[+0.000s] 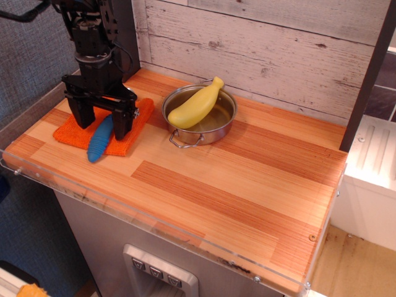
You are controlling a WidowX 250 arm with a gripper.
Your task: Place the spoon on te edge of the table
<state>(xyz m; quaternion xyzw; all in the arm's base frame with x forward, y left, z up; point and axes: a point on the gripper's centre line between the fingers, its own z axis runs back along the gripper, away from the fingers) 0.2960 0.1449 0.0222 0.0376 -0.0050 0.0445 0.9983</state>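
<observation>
The spoon (100, 140) lies on the orange cloth (127, 140) at the table's left end. Only its ribbed blue handle shows; its bowl is hidden behind the gripper. The handle's lower tip reaches off the cloth onto the wood. The black gripper (101, 124) stands upright over the spoon's upper part, open, with one finger on each side of the handle. The wooden table (235, 185) has a clear acrylic rim (154, 226) along its front.
A steel pan (199, 114) with a yellow banana (195, 104) in it stands just right of the cloth. A whitewashed plank wall runs behind. A dark post (368, 77) stands at the right end.
</observation>
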